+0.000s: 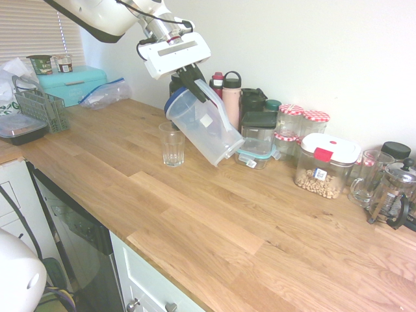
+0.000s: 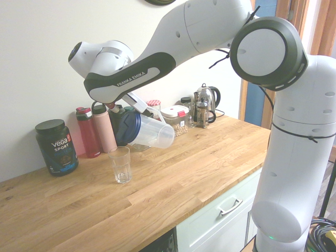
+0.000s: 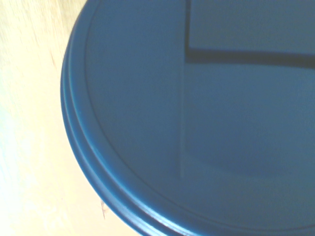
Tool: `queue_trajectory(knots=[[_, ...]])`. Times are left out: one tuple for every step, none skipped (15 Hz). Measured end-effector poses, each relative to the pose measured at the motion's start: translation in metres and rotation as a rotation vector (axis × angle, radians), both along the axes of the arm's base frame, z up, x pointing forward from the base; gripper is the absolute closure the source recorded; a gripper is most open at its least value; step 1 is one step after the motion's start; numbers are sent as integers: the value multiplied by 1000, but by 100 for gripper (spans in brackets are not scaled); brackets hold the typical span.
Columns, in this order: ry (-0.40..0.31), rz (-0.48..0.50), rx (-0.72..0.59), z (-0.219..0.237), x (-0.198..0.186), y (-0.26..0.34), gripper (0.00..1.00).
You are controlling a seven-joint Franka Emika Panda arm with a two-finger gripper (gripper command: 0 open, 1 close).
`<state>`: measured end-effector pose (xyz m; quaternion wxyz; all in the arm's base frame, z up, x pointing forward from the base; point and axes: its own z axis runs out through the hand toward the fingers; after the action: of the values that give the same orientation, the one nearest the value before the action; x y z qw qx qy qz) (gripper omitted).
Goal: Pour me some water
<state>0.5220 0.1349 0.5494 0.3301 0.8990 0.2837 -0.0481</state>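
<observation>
One clear pitcher [image 1: 205,127] with a blue lid [image 3: 197,123] hangs tilted at upper centre of the frame, its handle clamped in the closed gripper [image 1: 195,81]; lid end higher, just above the empty-looking glass [image 1: 172,144] left of centre; water not discernible

1 pitcher [image 1: 203,123], 1 glass [image 1: 172,144], 4 red-check-lid jars [image 1: 302,127], 1 kettle [image 2: 206,104], 1 French press [image 1: 394,192]
</observation>
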Motion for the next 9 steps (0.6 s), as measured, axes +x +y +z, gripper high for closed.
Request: queue_trajectory(knots=[[-9,-30,56,10,-3,-8,100],[-18,-62,115,26,-7,-20,100],[-26,-92,179,48,-13,-35,100],[-33,-120,241,69,-22,-53,100],[-38,-149,310,87,-32,-73,100],[-44,-182,375,100,-41,-92,100],[-49,-220,439,109,-49,-110,100],[-50,-260,497,113,-55,-123,100],[-53,-307,545,113,-56,-134,100]])
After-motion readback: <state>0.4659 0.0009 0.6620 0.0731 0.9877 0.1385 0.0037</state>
